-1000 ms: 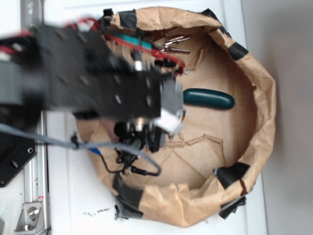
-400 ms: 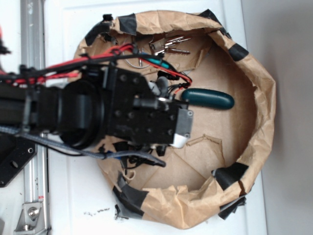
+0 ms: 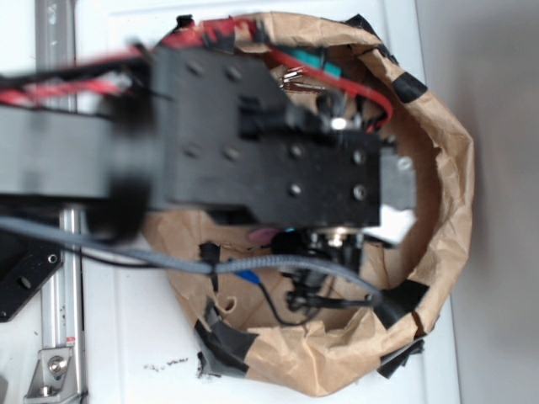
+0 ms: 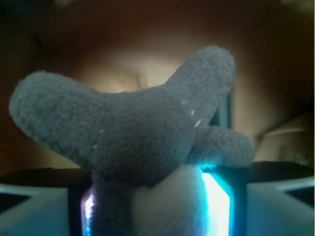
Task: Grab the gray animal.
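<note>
Wrist view was filled by the gray animal, a fuzzy, nappy plush with rounded stubby limbs spreading left and up-right and a cream-white patch at its base, wedged between the two pale gripper fingers closed on it at the bottom edge. Seen from the exterior camera, the boxy black arm covered the middle and left of a crumpled brown paper ring patched with black tape. No writing was legible.
</note>
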